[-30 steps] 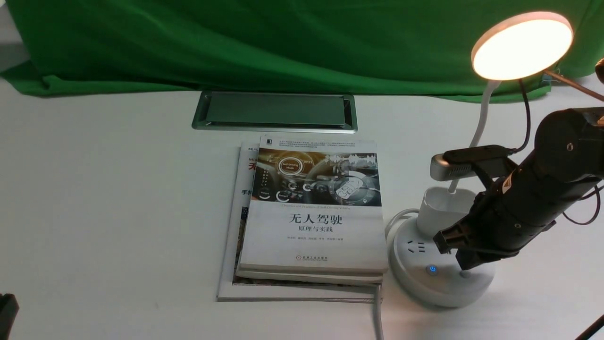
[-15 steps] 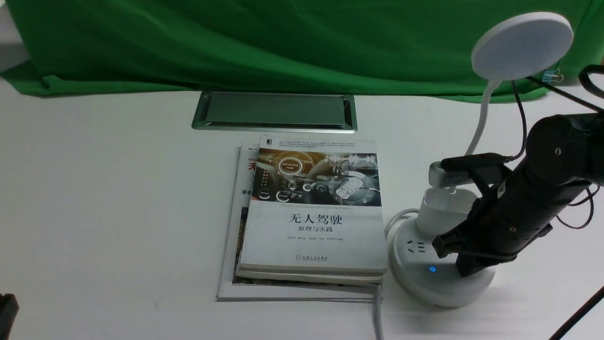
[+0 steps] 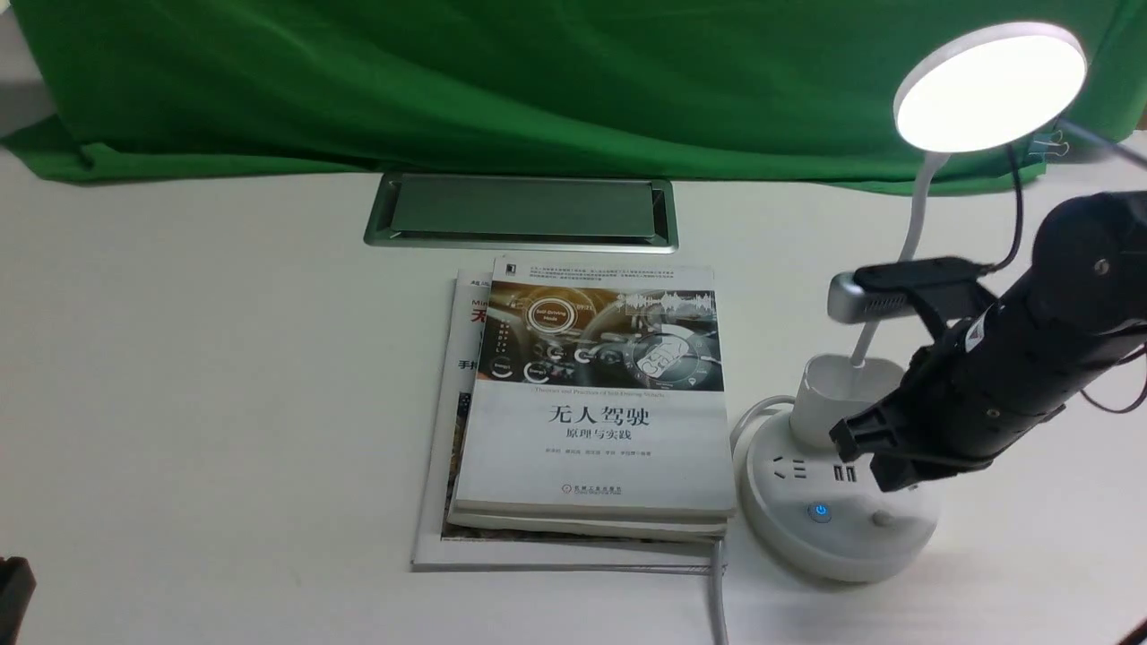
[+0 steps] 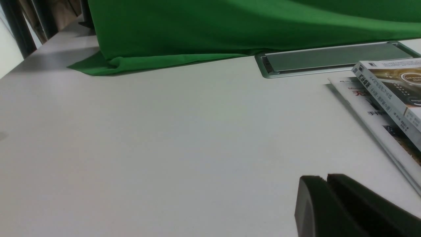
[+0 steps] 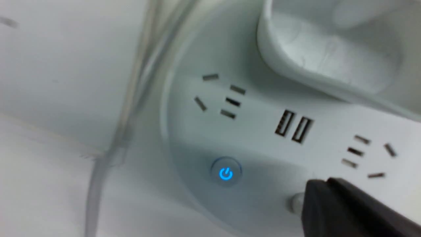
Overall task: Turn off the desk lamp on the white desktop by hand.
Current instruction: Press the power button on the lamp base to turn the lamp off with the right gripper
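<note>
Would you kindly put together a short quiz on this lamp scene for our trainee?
1. True or false: the lamp head is lit.
2. The power button on the base glows: A red; B blue; C green.
3. Which hand hangs over the base?
Key: 1 true; 2 B; 3 the right hand.
</note>
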Controlling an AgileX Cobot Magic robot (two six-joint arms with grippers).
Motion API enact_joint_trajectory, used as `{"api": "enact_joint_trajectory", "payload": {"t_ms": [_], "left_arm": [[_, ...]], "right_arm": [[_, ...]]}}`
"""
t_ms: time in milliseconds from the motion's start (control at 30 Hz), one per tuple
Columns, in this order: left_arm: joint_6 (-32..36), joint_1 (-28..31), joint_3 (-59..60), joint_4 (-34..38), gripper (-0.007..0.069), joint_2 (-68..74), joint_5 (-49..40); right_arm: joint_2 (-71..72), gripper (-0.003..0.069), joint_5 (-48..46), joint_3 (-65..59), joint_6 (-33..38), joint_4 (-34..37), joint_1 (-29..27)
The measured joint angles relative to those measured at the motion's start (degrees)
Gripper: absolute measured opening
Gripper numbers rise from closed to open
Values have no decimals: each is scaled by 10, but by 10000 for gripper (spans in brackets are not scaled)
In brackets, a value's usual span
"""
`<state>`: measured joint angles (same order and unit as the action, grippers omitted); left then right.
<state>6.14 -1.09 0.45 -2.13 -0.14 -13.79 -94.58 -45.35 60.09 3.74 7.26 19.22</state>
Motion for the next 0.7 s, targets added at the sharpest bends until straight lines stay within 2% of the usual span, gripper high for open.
{"api": "enact_joint_trajectory", "payload": {"t_ms": [700], "left_arm": [[0, 0, 0, 0, 20, 0, 0]], "right_arm": [[-31, 36, 30, -16, -3, 1, 0]]}}
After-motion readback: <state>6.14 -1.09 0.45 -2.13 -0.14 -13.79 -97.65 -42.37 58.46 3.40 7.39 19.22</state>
